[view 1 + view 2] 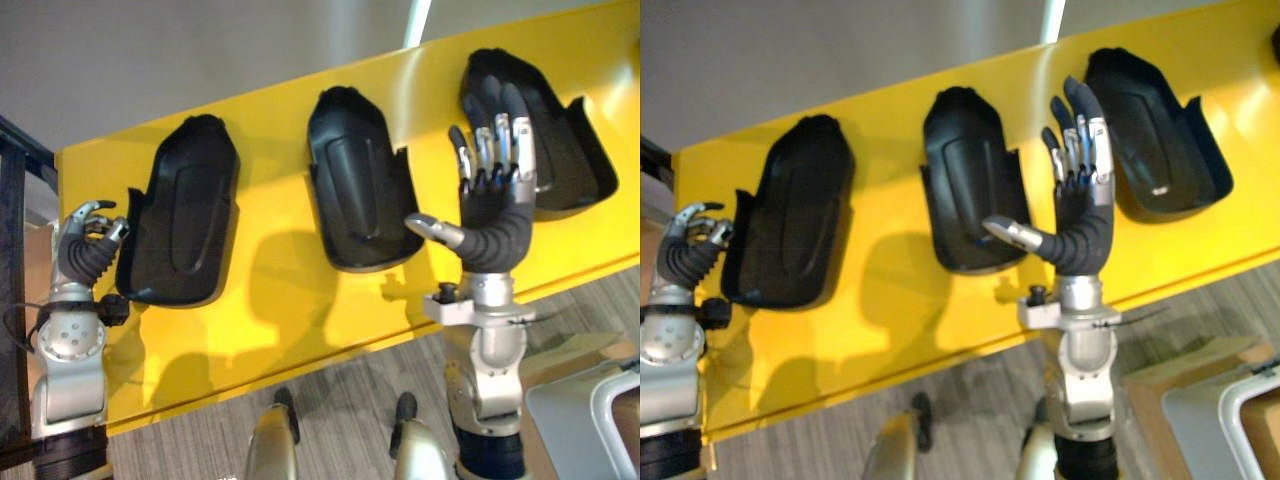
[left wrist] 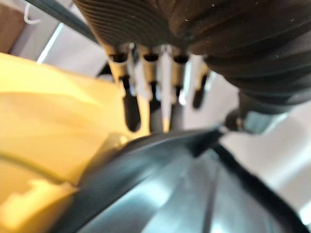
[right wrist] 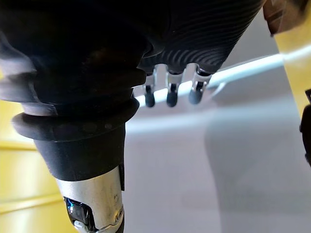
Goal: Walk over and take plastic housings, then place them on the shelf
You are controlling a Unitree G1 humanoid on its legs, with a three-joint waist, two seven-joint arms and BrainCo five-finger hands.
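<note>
1. While its fingers stood straight and together and its thumb stuck out to the side, the right hand (image 1: pixel 492 215) was held up at centre right of the left eye view, spread wide and holding nothing.
2. Its fingertips lay across the right housing (image 1: pixel 570 150) in that view. In the right eye view they stood between the right housing and the middle housing (image 1: pixel 355 185), and whether they touched either could not be told.
3. At the far left edge of the frame, the left hand (image 1: pixel 85 250) had its fingers curled, thumb apart from the fingertips, with no housing between them.
4. That hand sat just beside the lower left edge of the left housing (image 1: pixel 185 215). In the left wrist view its fingers (image 2: pixel 146 87) hung just above the housing's dark rim, and contact could not be made out.
5. All three housings were glossy black plastic shells, long and rounded at the top, each with a raised oval panel down the middle, upturned side walls and a notch in one wall.
6. They lay well apart in a row across the yellow shelf (image 1: pixel 270 300), which ran from lower left to upper right of the frame.
7. A pale-rimmed bin (image 1: pixel 1240 420) sat in the lower right corner on the grey floor. What it held could not be told.
</note>
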